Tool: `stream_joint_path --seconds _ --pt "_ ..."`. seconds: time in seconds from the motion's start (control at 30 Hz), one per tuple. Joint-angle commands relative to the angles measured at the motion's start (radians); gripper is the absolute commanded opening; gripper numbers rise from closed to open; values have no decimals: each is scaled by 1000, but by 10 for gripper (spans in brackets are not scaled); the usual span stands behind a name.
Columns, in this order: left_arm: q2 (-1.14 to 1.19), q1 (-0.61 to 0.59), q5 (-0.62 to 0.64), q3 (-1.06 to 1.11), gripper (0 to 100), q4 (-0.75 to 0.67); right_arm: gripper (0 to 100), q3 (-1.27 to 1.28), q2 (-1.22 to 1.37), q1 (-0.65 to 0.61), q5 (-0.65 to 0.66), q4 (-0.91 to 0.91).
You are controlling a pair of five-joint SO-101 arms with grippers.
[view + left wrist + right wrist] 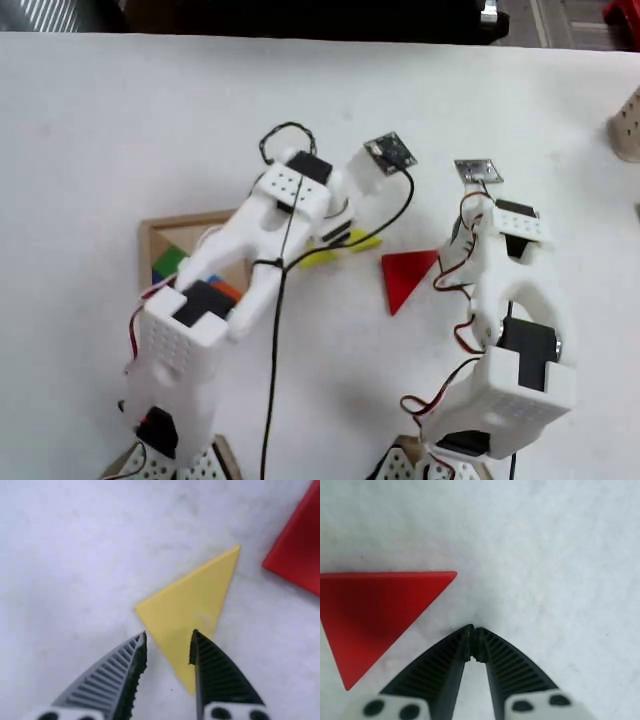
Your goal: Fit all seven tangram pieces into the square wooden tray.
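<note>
Surface: I am working over a white table (120, 130), with a dark strip of room behind its far edge.
Around: A tan object (627, 125) stands at the table's edge, well apart from both arms.
Tray: The square wooden tray (160, 226) lies behind the left gripper, back along its own arm. That arm covers much of the tray. A green piece (170, 265) and an orange piece (228, 290) show inside it.
Left gripper: The left gripper (168, 637) hangs low over the yellow triangle (190, 605). Its jaws are spread partway. One fingertip is over the yellow face, the other just off the piece's edge. I cannot tell whether either pad touches it.
Yellow triangle: It lies flat on the table. One corner is tucked back between the jaws. Its long axis runs forward from them, and the far tip points toward the red piece.
Right gripper: The right gripper (472, 632) has its jaws pressed together, holding nothing, tips down near bare table.
Red triangle: The red triangle (375, 610) lies flat between the two grippers, just ahead of the shut jaws and to one side. One sharp corner is nearest them, with a little table between.
</note>
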Motion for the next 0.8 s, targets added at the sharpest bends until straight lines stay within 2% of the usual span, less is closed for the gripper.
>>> stream_joint_path --seconds 0.0,0.07,0.1,0.37,0.47,0.6,0.77 --pt "-61 -35 2 -31 343 8 18 -14 -42 -1 -6 -18" --pt "-53 -35 -40 -31 457 -2 18 -14 -42 -1 -6 -18" --pt "-53 -35 -66 -31 479 -14 18 -14 -42 -1 -6 -18" --pt "28 -28 -334 -38 434 -72 18 -12 -42 -1 -6 -18" --pt "59 -18 -376 -40 431 -127 18 -12 -42 -1 -6 -18" --pt "64 -1 -430 -40 430 -132 18 -12 -42 -1 -6 -18" --pt "70 -4 -428 -37 430 -164 18 -12 -42 -1 -6 -18"
